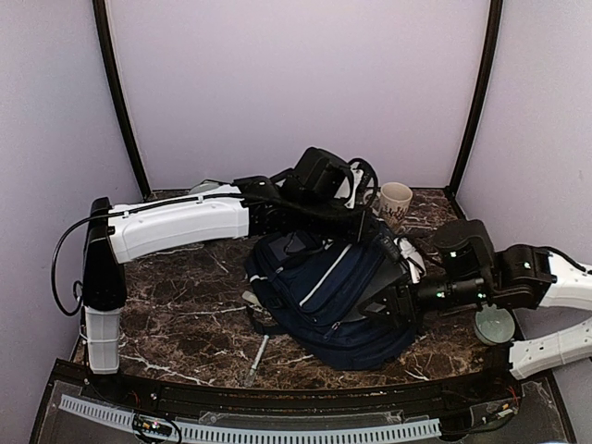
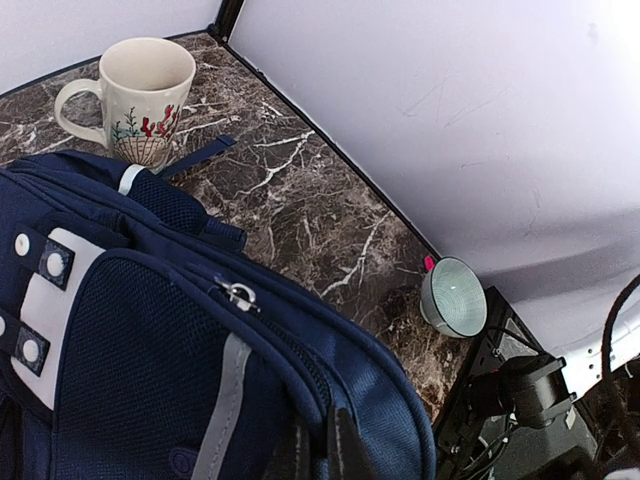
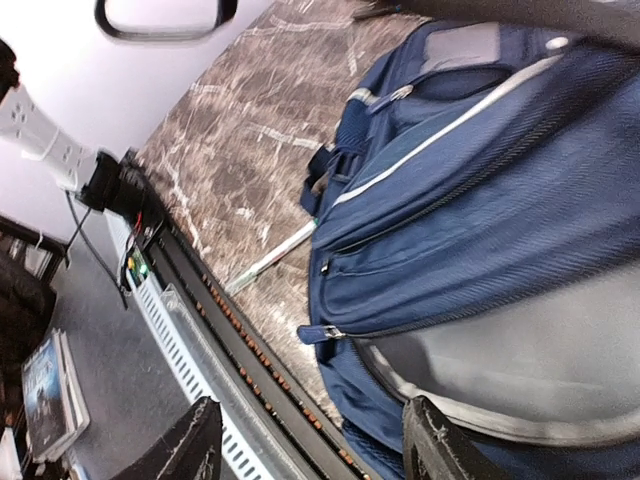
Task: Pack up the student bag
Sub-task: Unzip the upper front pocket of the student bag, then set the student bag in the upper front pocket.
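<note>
now the student bag (image 1: pixel 319 301) is lying in the middle of the bench (image 1: pixel 176 314); the left gripper (image 2: pixel 322 452) is pinching its fabric tight, while the right gripper (image 3: pixel 312 445) is standing open, holding nothing.

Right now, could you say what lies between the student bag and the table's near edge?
A slim pen lies there, near the student bag; the top view shows it.
</note>
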